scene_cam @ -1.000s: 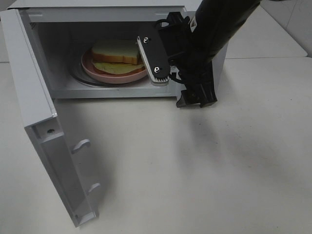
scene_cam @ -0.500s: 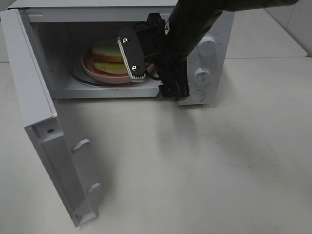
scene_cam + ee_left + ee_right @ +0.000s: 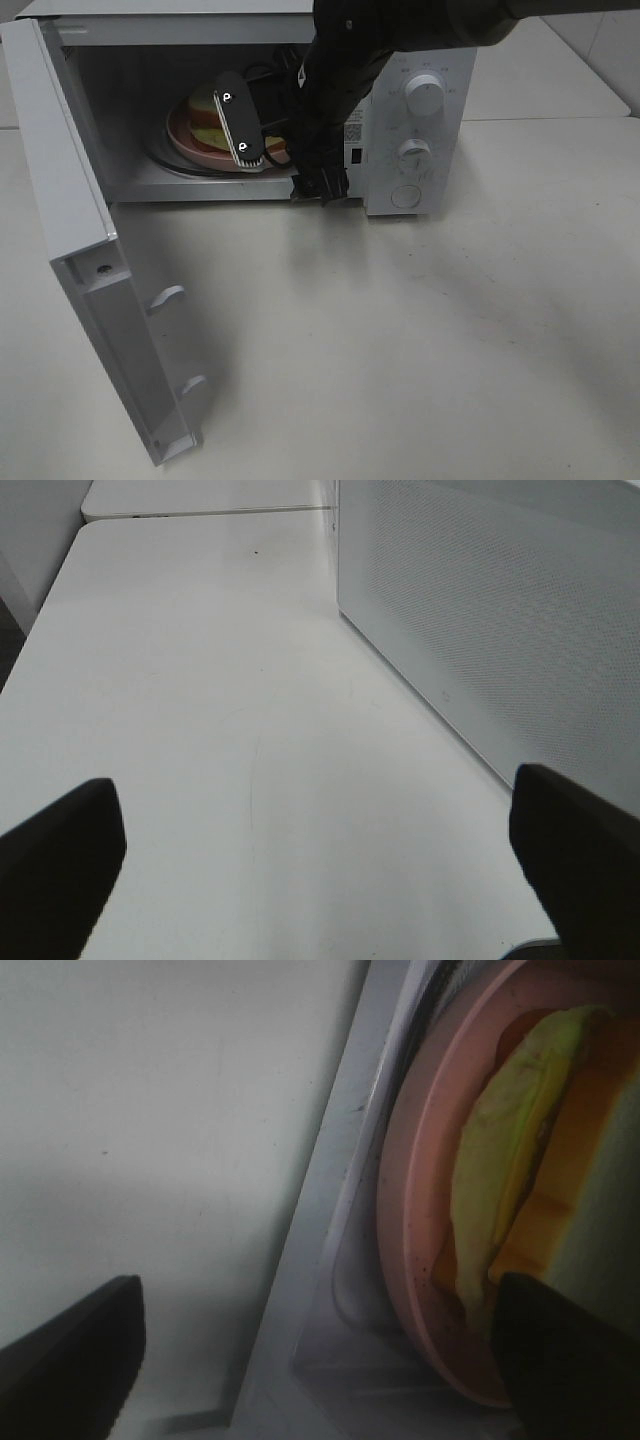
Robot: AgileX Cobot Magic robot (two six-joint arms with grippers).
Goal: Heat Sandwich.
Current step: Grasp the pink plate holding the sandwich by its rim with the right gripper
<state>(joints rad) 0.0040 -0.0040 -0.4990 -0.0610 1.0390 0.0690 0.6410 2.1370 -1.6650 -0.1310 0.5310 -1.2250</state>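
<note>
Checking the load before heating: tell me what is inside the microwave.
Inside the microwave sits a pink plate carrying the sandwich. The open right hand, at the doorway, covers the right part of both in the high view; anything behind it cannot be seen.

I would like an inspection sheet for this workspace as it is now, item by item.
Surface: pale table, faint marks.
Job's things: sandwich on pink plate inside microwave; door open.
Clutter: nothing seen.
Grippers: right claw open at the microwave's mouth, by the plate's rim; left claw open above the table beside the microwave.
Cables: dark lead behind the right claw.
Surroundings: second table behind.
</note>
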